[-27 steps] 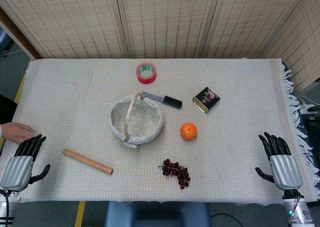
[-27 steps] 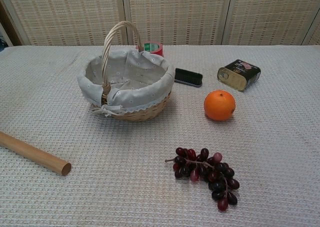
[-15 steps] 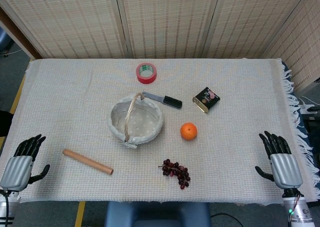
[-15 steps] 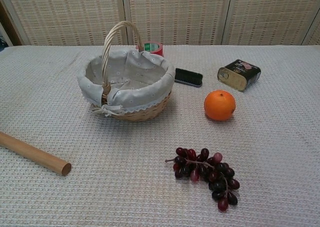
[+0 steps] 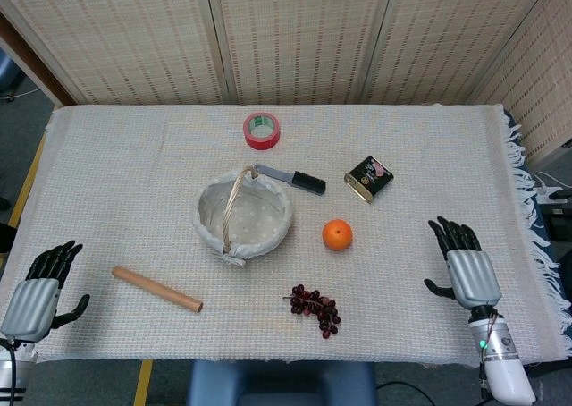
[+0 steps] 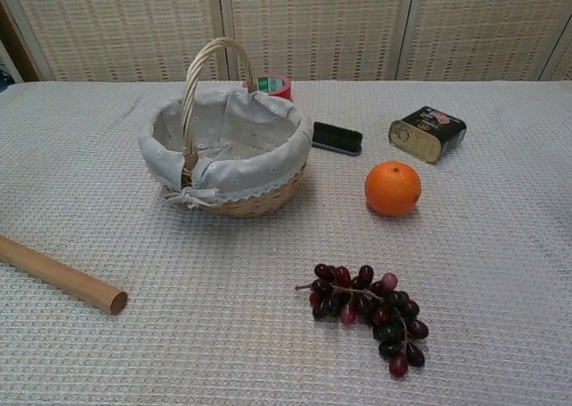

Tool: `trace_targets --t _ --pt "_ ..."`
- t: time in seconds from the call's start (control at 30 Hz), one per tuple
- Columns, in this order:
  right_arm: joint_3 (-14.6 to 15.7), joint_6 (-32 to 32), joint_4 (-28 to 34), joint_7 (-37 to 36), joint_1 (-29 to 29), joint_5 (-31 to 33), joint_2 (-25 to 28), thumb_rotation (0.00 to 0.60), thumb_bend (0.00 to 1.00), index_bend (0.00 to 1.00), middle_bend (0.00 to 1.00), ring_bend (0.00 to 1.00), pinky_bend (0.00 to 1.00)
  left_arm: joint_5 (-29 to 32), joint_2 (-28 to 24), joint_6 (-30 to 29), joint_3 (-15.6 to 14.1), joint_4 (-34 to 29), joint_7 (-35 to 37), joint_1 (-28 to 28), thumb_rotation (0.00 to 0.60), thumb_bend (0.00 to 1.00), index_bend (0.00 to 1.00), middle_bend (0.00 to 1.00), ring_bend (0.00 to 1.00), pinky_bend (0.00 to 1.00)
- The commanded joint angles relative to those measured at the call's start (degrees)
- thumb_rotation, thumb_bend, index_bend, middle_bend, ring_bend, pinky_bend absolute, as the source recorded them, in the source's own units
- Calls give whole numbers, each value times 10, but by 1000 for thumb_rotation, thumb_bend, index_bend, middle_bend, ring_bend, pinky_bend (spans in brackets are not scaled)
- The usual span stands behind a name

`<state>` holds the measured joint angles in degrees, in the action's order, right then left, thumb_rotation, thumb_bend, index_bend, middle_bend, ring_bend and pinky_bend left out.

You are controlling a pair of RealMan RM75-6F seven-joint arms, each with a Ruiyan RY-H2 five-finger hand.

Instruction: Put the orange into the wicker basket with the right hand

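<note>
Right now, taking the orange [image 5: 337,234] as the landmark:

Right hand [image 5: 467,268]: well to the orange's right, near the table's front edge; fingers apart and stretched out, holding nothing; apparently only at the start of its reach.
Left hand [image 5: 38,290]: far off to the orange's left at the front corner; fingers spread, empty; it has no part in the task and sits clear.
Orange: alone on the white woven cloth [image 5: 134,173], touching nothing, free to be gripped from the right.
Wicker basket [image 5: 242,215]: just left of the orange; cloth-lined, nothing visible inside, handle upright; the hand must carry the fruit over the rim.
Red grapes [image 5: 315,309]: in front of the orange, near.
Tin can [image 5: 368,178]: behind it, to the right.
Brush [image 5: 290,179]: behind it, by the basket's far rim.
Red tape roll [image 5: 262,130]: further behind.
Wooden rolling pin [image 5: 156,288]: well left, beyond the basket.
</note>
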<state>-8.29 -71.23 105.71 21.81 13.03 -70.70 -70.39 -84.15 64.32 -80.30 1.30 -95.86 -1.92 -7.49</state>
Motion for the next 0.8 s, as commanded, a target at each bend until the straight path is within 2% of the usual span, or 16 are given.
trace_targets --t 0.03,0.17,0.43,0.8 --pt "-43 52 27 102 77 115 -58 600 86 0 0 0 52 0 0 0 0 0 1 0 600 345 0 0 0 64" --pt "-57 52 0 161 125 170 -123 600 86 0 0 0 52 2 -1 1 0 -1 3 1 600 346 0 0 0 64" --pt "-70 41 -75 218 196 240 -241 600 86 0 0 0 52 4 -5 6 0 -2 11 -1 600 345 0 0 0 64" --pt "-104 43 -196 259 272 311 -334 600 86 0 0 0 52 10 -10 12 0 -9 22 -1 600 346 0 0 0 64"
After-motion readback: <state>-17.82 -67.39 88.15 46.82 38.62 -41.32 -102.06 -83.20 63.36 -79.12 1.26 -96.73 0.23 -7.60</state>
